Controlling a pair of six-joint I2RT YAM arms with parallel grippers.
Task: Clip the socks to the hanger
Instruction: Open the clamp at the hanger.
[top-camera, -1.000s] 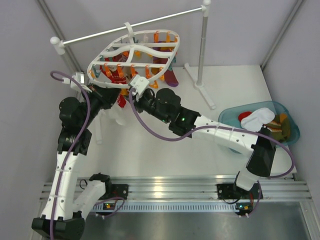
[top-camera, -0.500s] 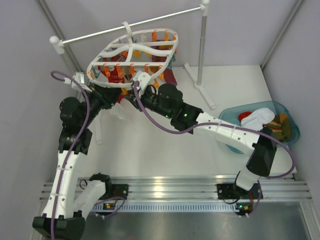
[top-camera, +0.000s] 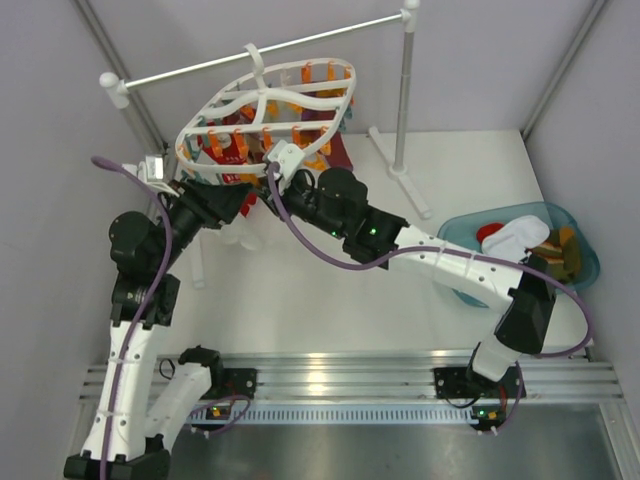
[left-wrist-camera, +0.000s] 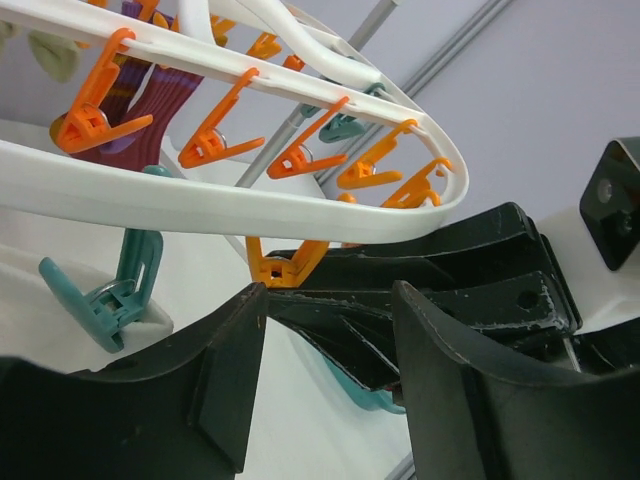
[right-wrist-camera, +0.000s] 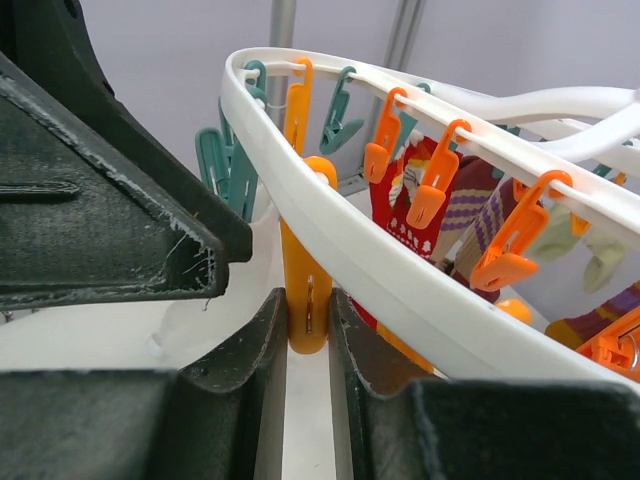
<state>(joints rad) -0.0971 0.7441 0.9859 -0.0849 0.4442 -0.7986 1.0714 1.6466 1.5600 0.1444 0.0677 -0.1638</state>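
The white oval hanger hangs from the rod, with red and maroon socks clipped under it. My right gripper is under its near rim, shut on a hanging orange clip. The hanger rim passes just above those fingers. My left gripper is close on the left and open. Nothing is between its fingers; beyond them the same orange clip shows. A bit of white fabric shows beside the clip. More socks lie in the blue basin: a white one and a striped one.
The rail stand's rod carries the hanger. Its post and foot stand right of the hanger, and a second post is at the left. Teal clips dangle near my left fingers. Walls close in on both sides.
My left gripper has opened and its arm has barely moved. The right gripper stays closed on the orange clip, and the hanger has swung slightly.
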